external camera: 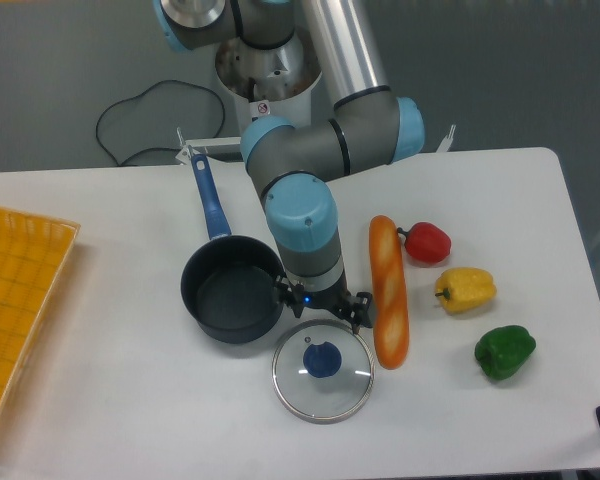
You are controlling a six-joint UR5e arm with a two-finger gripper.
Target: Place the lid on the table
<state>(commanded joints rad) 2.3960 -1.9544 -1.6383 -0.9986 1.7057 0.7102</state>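
One glass lid (323,372) lies flat on the white table (130,390), just in front of the dark saucepan (231,291) and beside the lower end of a baguette (389,291). Its blue knob (322,360) stands free, clear of the gripper (321,309), which hangs above the lid's far rim holding nothing; its fingers are spread wide. Red (427,242), yellow (467,289) and green (504,351) peppers sit to the right, an orange mesh tray (15,310) at the left edge.
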